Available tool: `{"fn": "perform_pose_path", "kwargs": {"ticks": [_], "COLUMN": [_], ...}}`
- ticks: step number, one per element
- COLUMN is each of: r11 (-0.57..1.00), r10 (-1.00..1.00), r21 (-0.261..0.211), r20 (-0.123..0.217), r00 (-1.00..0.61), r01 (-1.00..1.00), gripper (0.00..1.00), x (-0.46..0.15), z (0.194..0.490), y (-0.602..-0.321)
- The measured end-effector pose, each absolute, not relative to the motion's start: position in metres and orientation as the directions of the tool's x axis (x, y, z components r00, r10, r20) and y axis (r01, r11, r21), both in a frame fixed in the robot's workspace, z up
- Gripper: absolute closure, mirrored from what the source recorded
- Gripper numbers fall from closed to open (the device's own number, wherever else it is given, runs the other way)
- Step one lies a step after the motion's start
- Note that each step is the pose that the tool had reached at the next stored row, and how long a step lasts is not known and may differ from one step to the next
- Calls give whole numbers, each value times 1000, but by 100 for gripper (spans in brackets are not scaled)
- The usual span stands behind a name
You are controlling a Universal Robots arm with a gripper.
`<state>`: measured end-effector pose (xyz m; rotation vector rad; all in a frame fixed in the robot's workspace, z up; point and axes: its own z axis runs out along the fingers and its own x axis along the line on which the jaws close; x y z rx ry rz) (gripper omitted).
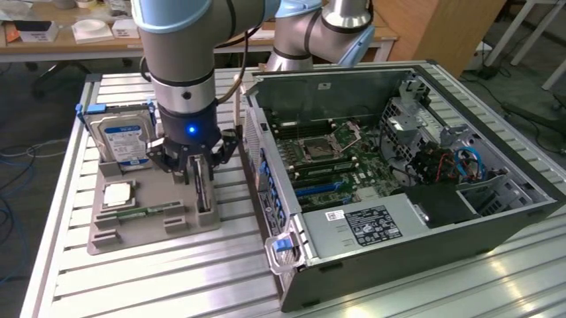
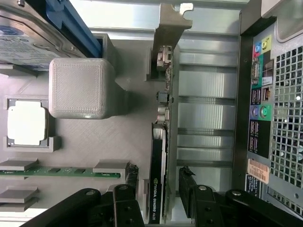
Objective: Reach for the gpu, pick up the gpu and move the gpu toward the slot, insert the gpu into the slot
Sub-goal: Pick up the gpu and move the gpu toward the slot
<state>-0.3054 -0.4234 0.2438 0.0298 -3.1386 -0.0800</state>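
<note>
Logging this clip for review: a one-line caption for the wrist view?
Open pincer straddles the upright NVIDIA Quadro gpu standing in its gray fixture tray, the computer case's rear ports alongside.

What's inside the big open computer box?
Inside the computer case sits a green motherboard with a square silver socket, plus blue cables. A black cover hides whatever lies beneath it.
</note>
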Motion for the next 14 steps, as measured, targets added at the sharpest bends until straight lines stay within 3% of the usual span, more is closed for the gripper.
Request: {"fn": "perform_pose_path", "kwargs": {"ticks": [14], "r11": [998], "r10": [36], "r21": [51], "r20": [1], "r00": [-999], "r01": [36], "gripper": [53], "x": [-306], "z": [239], "y": [-423]}}
